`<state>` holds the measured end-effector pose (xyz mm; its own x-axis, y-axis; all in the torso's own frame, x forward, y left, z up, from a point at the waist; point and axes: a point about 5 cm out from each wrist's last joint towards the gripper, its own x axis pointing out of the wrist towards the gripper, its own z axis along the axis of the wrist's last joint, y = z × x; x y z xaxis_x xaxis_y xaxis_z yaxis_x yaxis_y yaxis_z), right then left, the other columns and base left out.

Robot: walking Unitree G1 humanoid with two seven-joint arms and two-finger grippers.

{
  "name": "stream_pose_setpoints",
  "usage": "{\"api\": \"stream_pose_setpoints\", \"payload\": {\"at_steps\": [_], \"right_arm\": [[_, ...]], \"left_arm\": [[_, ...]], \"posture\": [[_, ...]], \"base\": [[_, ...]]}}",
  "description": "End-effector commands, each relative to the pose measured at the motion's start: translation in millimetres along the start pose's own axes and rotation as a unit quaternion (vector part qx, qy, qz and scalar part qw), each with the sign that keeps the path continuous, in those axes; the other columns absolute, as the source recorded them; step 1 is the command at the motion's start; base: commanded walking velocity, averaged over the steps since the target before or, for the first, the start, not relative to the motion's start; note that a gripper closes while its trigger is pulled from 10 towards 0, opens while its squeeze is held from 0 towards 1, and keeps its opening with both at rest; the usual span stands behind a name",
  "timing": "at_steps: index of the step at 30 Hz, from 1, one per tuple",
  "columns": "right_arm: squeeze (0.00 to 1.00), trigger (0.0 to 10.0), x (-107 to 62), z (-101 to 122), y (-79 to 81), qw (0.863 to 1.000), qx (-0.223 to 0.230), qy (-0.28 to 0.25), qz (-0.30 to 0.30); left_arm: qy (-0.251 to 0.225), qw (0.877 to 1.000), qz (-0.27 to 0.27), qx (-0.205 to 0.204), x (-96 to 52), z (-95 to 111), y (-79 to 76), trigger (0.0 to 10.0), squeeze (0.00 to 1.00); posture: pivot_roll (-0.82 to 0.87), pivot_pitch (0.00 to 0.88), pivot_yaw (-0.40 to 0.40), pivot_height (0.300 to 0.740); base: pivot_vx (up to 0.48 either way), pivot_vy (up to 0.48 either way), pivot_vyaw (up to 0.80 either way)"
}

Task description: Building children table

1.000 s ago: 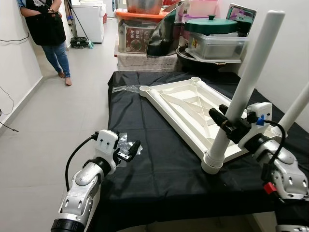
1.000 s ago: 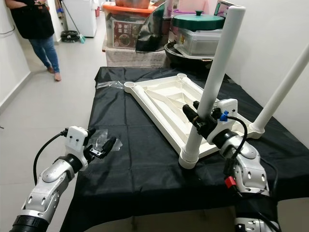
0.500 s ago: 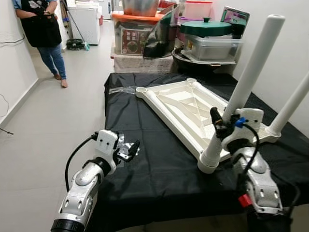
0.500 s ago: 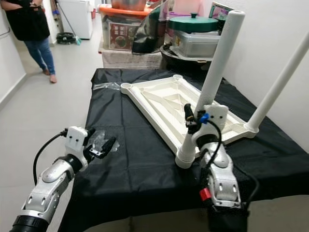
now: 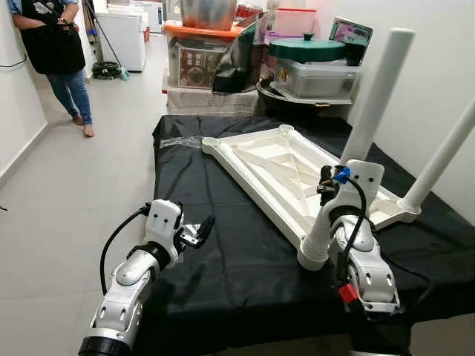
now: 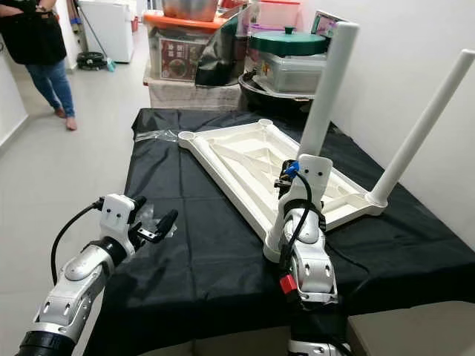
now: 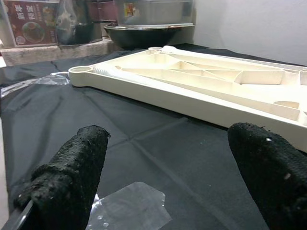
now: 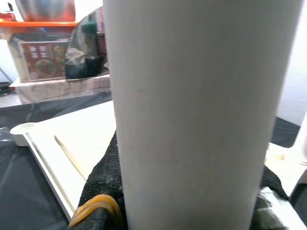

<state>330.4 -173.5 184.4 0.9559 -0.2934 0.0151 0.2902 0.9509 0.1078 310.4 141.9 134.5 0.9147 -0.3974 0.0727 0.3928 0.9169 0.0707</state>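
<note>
The white children's table top (image 5: pixel 274 167) lies upside down on a table draped in black cloth (image 5: pixel 237 274). Two white legs stand in its corner sockets: a near one (image 5: pixel 371 119) and a far right one (image 5: pixel 444 157). My right gripper (image 5: pixel 326 187) is shut on the near leg low down; in the right wrist view the leg (image 8: pixel 192 96) stands between the black fingers (image 8: pixel 103 191). Two corner sockets (image 5: pixel 210 141) at the far end hold nothing. My left gripper (image 5: pixel 196 230) is open just above the cloth, over a scrap of clear plastic (image 7: pixel 132 208).
A person (image 5: pixel 52 44) stands at the far left on the tiled floor (image 5: pixel 74 193). Storage boxes (image 5: pixel 200 52), a dark pot and a green-lidded container (image 5: pixel 315 50) are stacked behind the table. A white wall (image 5: pixel 438 67) runs along the right.
The whole view has shifted, so the camera moved. My right arm now stands in front of the near leg instead of to its right, still gripping it. The left gripper stays open.
</note>
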Motion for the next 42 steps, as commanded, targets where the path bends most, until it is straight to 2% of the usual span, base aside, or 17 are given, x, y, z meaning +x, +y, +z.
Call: {"api": "stream_pose_setpoints", "payload": {"at_steps": [1, 14, 27, 28, 29, 31, 32, 42], "right_arm": [[0.00, 0.0, -6.4, -46, -14.1, 0.993, -0.019, 0.106, -0.044], [0.00, 0.0, -11.2, -31, -14.9, 0.997, -0.015, 0.060, -0.051], [0.00, 0.0, -13.0, -27, -15.0, 0.997, -0.018, 0.048, -0.055], [0.00, 1.4, -12.8, -26, -13.1, 0.998, -0.022, 0.045, -0.047], [0.00, 7.9, -12.6, -24, -11.4, 0.998, -0.024, 0.043, -0.041], [0.00, 7.9, -12.6, -24, -11.4, 0.998, -0.024, 0.043, -0.041], [0.00, 10.0, -12.2, -21, -10.1, 0.998, -0.029, 0.038, -0.035], [0.00, 10.0, -14.8, -12, -11.3, 0.998, -0.047, 0.025, -0.022]], "left_arm": [[0.005, 1.000, -0.002, 0.005, -1.6, -3, -2.5, 10.0, 0.00], [0.004, 1.000, 0.000, 0.005, -1.0, -3, -3.2, 10.0, 0.00], [0.003, 1.000, 0.000, 0.007, -0.3, -2, -2.1, 10.0, 0.00], [0.002, 1.000, 0.000, 0.007, 0.2, -2, -1.9, 10.0, 0.00], [0.002, 1.000, 0.000, 0.008, 0.8, -2, -1.8, 10.0, 0.00], [0.002, 1.000, 0.000, 0.008, 0.8, -2, -1.8, 10.0, 0.00], [0.001, 1.000, -0.001, 0.008, 1.4, -1, -2.0, 10.0, 0.00], [0.001, 1.000, -0.005, 0.008, 3.2, -1, -3.0, 10.0, 0.00]], "posture": [[0.02, 0.000, -0.087, 0.740], [0.02, 0.000, -0.088, 0.740], [0.02, 0.000, -0.084, 0.740], [0.02, 0.000, -0.082, 0.740], [0.02, 0.000, -0.081, 0.740], [0.02, 0.000, -0.081, 0.740], [0.02, 0.000, -0.079, 0.740], [0.01, 0.000, -0.075, 0.740]], "base": [[0.000, 0.000, 0.00], [0.000, 0.000, 0.00], [0.000, 0.000, 0.00], [0.000, 0.000, 0.00], [0.000, 0.000, 0.00], [0.000, 0.000, 0.00], [0.000, 0.000, 0.00], [0.000, 0.000, 0.00]]}}
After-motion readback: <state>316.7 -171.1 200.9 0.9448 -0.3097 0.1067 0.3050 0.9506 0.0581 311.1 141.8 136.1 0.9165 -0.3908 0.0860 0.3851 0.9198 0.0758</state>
